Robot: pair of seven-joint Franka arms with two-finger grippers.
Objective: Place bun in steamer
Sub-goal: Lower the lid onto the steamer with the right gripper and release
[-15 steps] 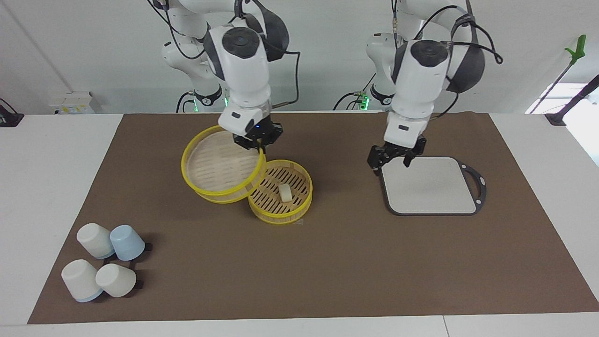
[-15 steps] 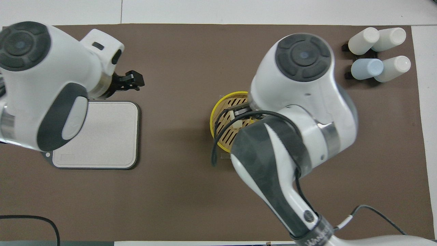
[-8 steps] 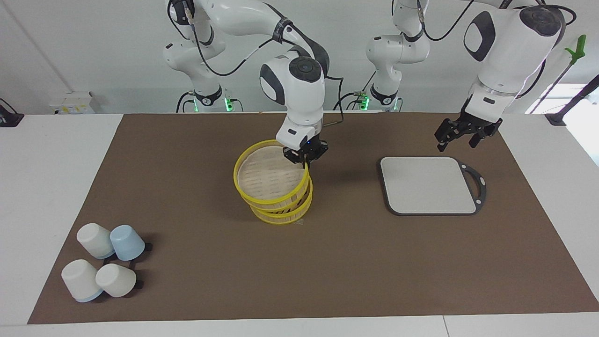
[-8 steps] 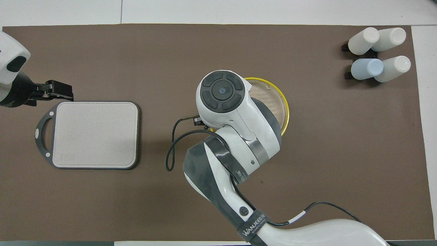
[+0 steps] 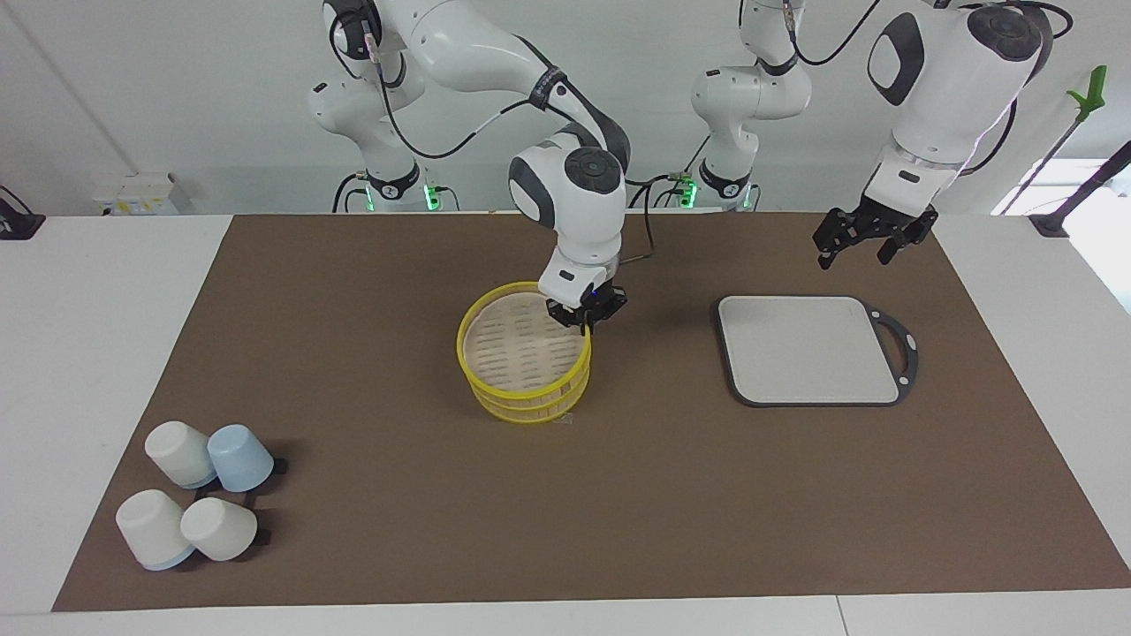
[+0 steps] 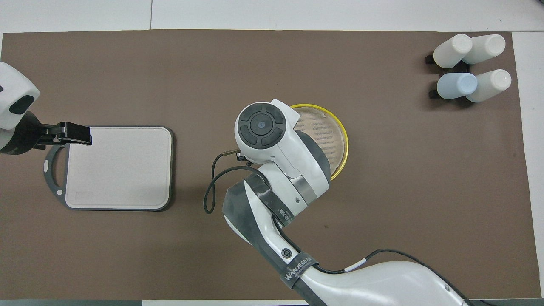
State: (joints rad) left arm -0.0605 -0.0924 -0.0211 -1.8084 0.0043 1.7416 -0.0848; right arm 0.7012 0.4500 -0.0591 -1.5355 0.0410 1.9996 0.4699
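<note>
A: Looking from across the counter [image 5: 132, 291], the right hand [image 5: 585, 319] is pinched on the rim of the steamer's top piece [image 5: 521, 344], which sits on the steamer [image 5: 530, 402] but looks slightly off-centre. If it lets go like that, the piece could tip or slide off.

B: And the bun?

A: Hidden; I judge it is inside, under that top piece. The left hand [image 5: 861, 240] hangs with its fingers spread wide, holding nothing, over the mat near the grey tray [image 5: 808, 349], waiting.

B: From above?

A: The right arm covers its own hand and much of the top piece [image 6: 327, 131], so seating cannot be checked there. Pulling away sideways could drag the whole stack. The 4 cups [image 6: 469, 63] are well apart, no risk.
</note>
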